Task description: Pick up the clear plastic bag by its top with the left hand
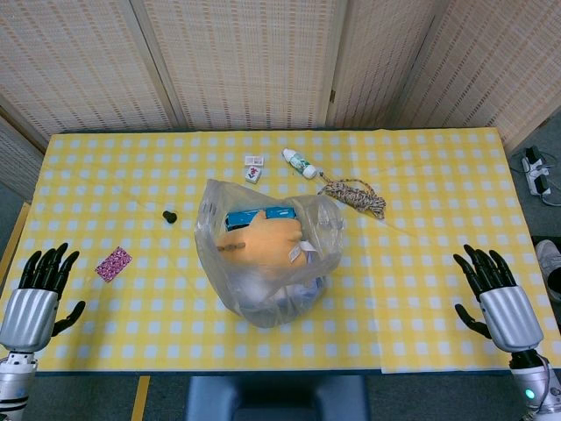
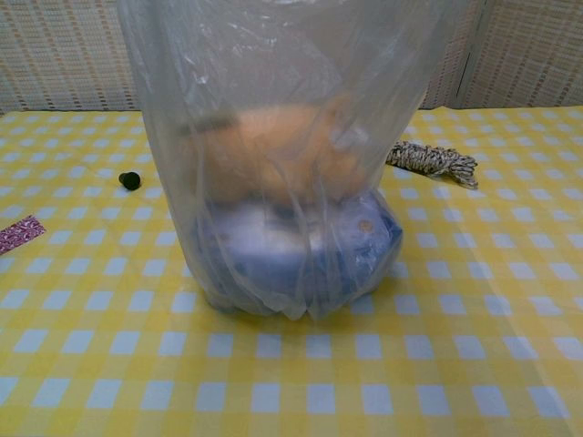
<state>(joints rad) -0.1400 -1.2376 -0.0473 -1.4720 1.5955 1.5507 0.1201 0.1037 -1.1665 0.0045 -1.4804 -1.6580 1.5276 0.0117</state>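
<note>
While both hands sit at the near corners of the desk (image 1: 105, 175), the clear plastic bag (image 1: 267, 259) stands untouched at desk centre, slightly toward the near edge, top open and loose. Left hand (image 1: 39, 294) at near-left edge, fingers spread, holding nothing, well apart from bag. Right hand (image 1: 495, 294) at near-right edge, fingers also spread, nothing in it. Neither hand shows in the chest view. Bag contents: orange soft item (image 1: 263, 246) in the middle, blue box (image 1: 259, 216) toward the far side, pale whitish-blue stuff at the bottom, can't tell what. Chest view has the bag filling the middle, upright, base flat on the yellow-and-white checked cloth. Pink patterned card (image 1: 113, 263) lies near left hand, not touching. Small black knob (image 1: 169, 216) left of bag. Coiled rope (image 1: 355, 195) far-right of bag, small white bottle (image 1: 300, 163) just beyond it, two white tiles (image 1: 253, 167) near the bottle.
</note>
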